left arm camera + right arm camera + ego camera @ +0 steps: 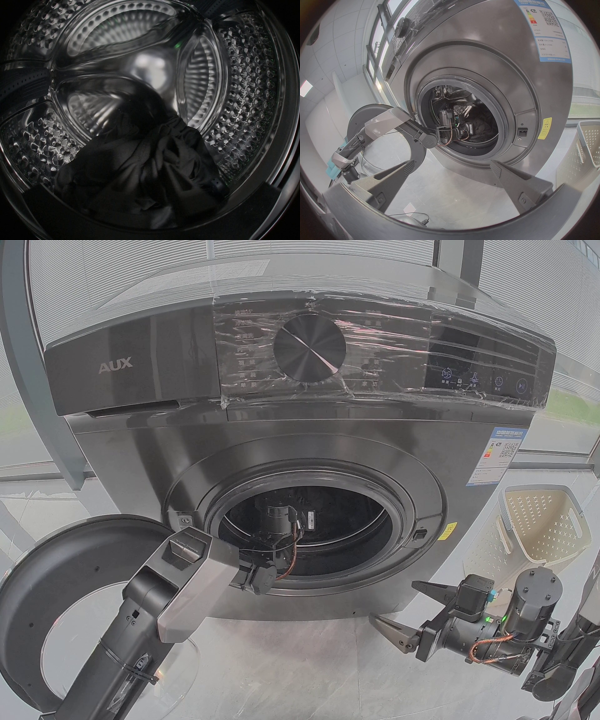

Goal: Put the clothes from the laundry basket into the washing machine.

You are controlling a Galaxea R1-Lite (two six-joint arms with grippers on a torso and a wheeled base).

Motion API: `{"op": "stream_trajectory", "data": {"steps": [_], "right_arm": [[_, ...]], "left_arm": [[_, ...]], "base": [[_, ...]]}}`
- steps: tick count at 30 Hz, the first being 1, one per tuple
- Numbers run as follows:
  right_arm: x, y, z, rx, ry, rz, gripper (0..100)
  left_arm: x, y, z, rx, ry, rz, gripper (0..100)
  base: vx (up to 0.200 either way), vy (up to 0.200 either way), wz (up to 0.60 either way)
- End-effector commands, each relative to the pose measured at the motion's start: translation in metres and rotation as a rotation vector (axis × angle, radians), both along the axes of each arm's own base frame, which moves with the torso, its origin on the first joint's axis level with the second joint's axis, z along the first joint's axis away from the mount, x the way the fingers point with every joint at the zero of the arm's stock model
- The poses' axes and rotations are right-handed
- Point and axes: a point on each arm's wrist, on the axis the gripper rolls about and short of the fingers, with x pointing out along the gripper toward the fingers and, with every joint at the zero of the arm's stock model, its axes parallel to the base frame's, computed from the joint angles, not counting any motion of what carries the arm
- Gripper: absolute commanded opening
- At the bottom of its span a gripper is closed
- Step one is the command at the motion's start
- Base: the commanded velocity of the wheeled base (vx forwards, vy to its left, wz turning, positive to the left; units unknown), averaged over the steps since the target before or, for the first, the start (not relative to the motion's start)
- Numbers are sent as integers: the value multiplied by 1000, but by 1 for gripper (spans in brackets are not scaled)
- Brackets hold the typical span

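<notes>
Head view: my left arm [187,577] reaches through the open mouth of the washing machine [300,427], whose door [56,590] is swung wide on the left. The left gripper [306,519] sits inside, nearly shut, and I cannot tell whether it is opening or closing. The right gripper [395,601] hangs low in front of the machine, jaws spread and holding nothing, near the cream laundry basket [544,521].

Left wrist view: a heap of dark clothes [140,168] lies on the floor of the drum [243,93].

Right wrist view: the basket's visible wall shows no clothing, though I see too little to be sure.

I judge this the drop-off step. The next move calls for backing the left arm straight out, clear of the rim, then checking the basket.
</notes>
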Motion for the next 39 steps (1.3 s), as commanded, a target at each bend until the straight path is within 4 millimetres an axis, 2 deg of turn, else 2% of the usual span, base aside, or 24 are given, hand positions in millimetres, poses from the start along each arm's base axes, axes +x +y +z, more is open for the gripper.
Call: {"op": "stream_trajectory", "data": {"steps": [1, 16, 20, 24, 28, 31, 33, 35, 39], "right_arm": [[0, 0, 0, 1, -1, -1, 100], [1, -1, 2, 6, -7, -4, 100], [1, -1, 2, 7, -8, -4, 100], [1, 0, 2, 6, -7, -2, 100], [1, 0, 2, 7, -8, -2, 100], [0, 0, 2, 5, -6, -1, 100], [0, 0, 2, 6, -7, -1, 100], [0, 0, 2, 6, -7, -1, 100], [0, 0, 2, 5, -6, 2, 100]], "left_arm": [[-1, -1, -3, 3, 5, -2, 100], [-7, -7, -7, 43, 78, -12, 100], [-12, -9, 0, 42, 75, -13, 100], [-26, -12, 19, 46, 81, -31, 100], [-45, -16, 30, 57, 100, -55, 100], [-67, -18, 43, 63, 109, -82, 100], [-72, -18, 44, 66, 113, -88, 100], [-86, -16, 44, 77, 126, -102, 100], [-91, -12, 42, 86, 136, -103, 100]], "base": [[0, 0, 0], [0, 0, 0], [0, 0, 0], [0, 0, 0], [0, 0, 0], [0, 0, 0], [0, 0, 0], [0, 0, 0], [0, 0, 0]]}}
